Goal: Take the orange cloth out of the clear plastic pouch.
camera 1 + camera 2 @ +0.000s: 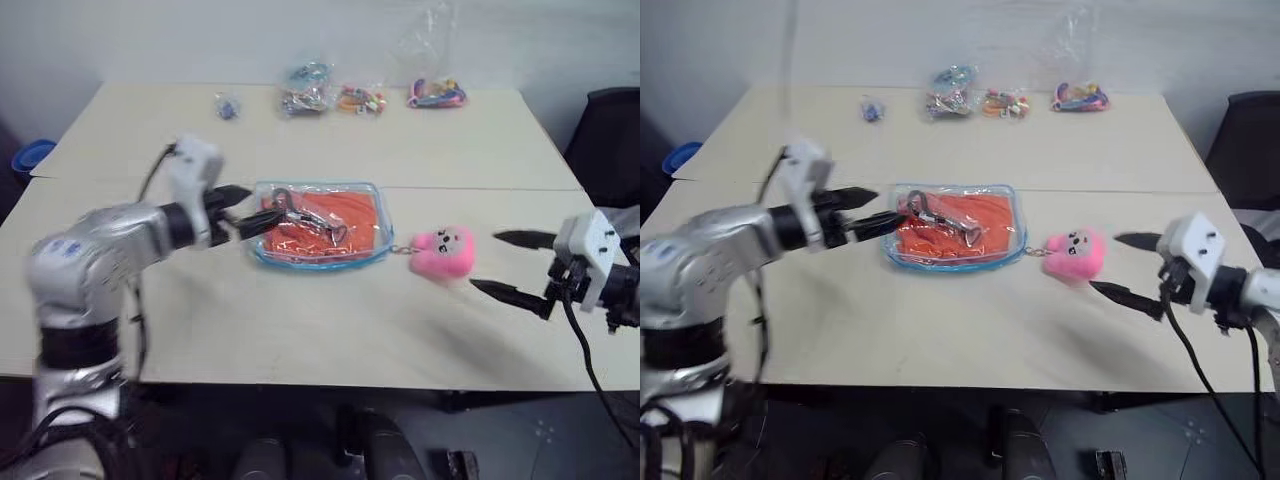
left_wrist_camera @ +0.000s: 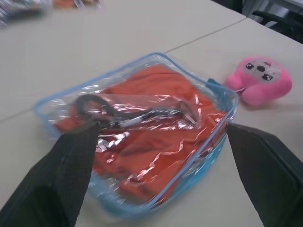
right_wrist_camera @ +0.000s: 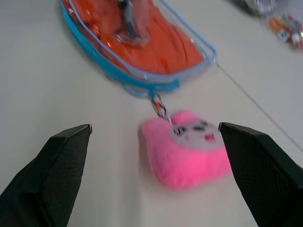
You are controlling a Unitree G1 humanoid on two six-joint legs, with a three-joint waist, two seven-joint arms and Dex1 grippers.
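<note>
The wrinkled bright orange cloth (image 1: 330,222) is lying inside the flat clear plastic pouch (image 1: 318,224) with light-blue zipper edging, which is resting flat near the middle of the pale beige table (image 1: 300,320); a dark looped strap or clip is sitting in the pouch over the fabric. A fluffy pink plush charm (image 1: 441,252) is lying just beside the pouch on its right, joined to it by a short chain. The left gripper (image 1: 243,212) is reaching in level from the left, its jaws spread wide at the pouch's left edge and gripping nothing. The right gripper (image 1: 507,264) is hovering right of the charm, pointing toward it, jaws wide and empty. Small clear bags of colourful trinkets (image 1: 345,96) are lying along the far side of the table, well apart.
</note>
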